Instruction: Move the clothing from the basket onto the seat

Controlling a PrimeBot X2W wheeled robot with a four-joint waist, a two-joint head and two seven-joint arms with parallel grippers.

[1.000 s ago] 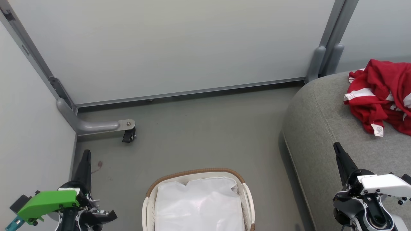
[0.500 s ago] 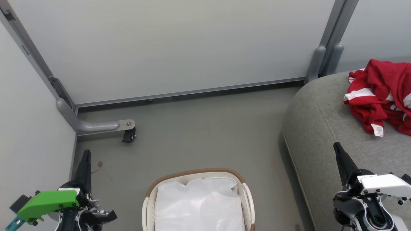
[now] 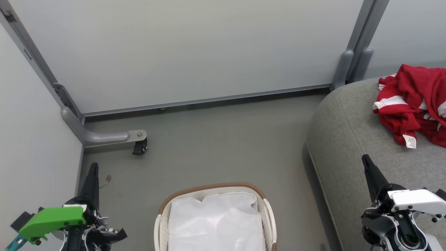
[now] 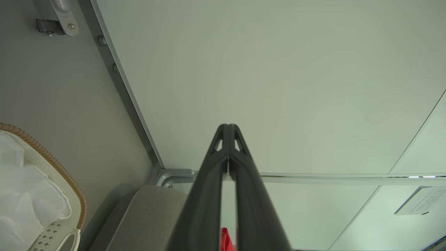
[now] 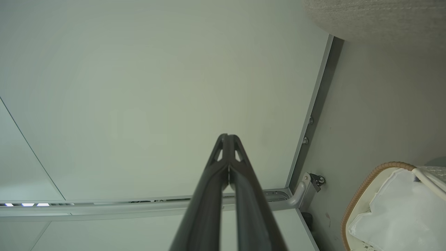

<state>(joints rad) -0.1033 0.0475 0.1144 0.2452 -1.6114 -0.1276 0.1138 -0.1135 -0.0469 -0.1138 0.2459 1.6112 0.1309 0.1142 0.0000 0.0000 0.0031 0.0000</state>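
Head view: you see the basket point(image 3: 213, 187) on the grey floor point(image 3: 216, 139), its white liner point(image 3: 216, 223) spread inside. The seat point(image 3: 348, 139) stands just right of the basket. The clothing point(image 3: 414, 101) lies on it in a crumpled red heap, well apart from the basket and beyond it to the right, and a white tag point(image 3: 410, 141) shows at its near edge. Your left pincer point(image 3: 93, 167) hovers left of the basket, beside the wall panel point(image 3: 195, 52). Your right pincer point(image 3: 366, 161) hovers right of the basket, against the seat's grey fabric.

Left wrist view: that pincer is clenched, its two tips pressed together. The basket's woven rim sits at the lower left, and a sliver of red cloth peeks between the finger shafts.

Right wrist view: that pincer is likewise clenched tip to tip. The basket with its liner sits at the lower right, and the seat's edge is at the top right.
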